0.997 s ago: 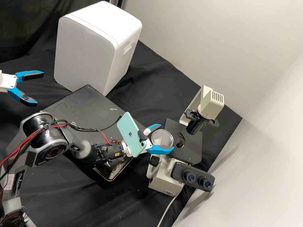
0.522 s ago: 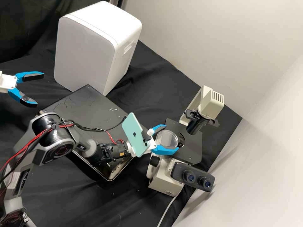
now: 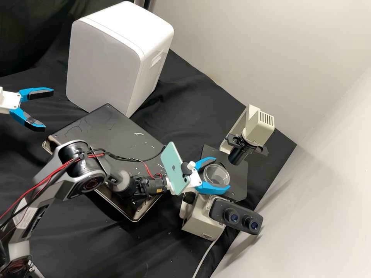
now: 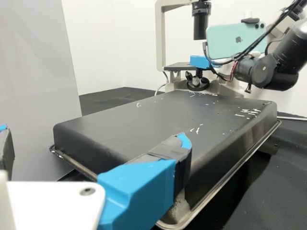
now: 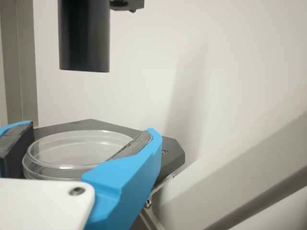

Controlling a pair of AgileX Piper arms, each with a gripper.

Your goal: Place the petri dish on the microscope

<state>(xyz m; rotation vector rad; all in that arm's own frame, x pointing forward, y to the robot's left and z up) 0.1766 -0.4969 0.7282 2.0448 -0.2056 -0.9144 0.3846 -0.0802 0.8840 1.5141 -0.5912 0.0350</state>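
In the high view, the petri dish point(image 3: 216, 176) is gripped at its rim between the two blue fingers of the right gripper point(image 3: 218, 173). It is held over the near part of the black stage point(image 3: 237, 181) of the microscope point(image 3: 201, 222), close to the stage edge above the eyepieces point(image 3: 240, 220). Whether it touches the stage cannot be told. The black condenser point(image 3: 235, 156) hangs over the far part of the stage, and a gap is left between it and the dish. A mint-green phone point(image 3: 174, 173) is mounted on the right arm's wrist. The white wall point(image 3: 309, 77) stands close behind the microscope, so little room is left on that side. The left gripper point(image 3: 45, 109) is seen at the view's left edge, its fingers spread wide with nothing between them, well apart from the microscope and near a white box point(image 3: 116, 54). Between the arms a black slab point(image 3: 104, 131) lies in a metal tray point(image 3: 135, 217).

In the left wrist view, the slab's near corner is framed by the parted fingers point(image 4: 144, 187), and open bench is seen past the tray's rim.

In the right wrist view, the dish point(image 5: 76, 143) is clasped by both fingers point(image 5: 129, 177) in front of the stage's angled edge point(image 5: 168, 151). Open air is left beneath the condenser point(image 5: 84, 36).
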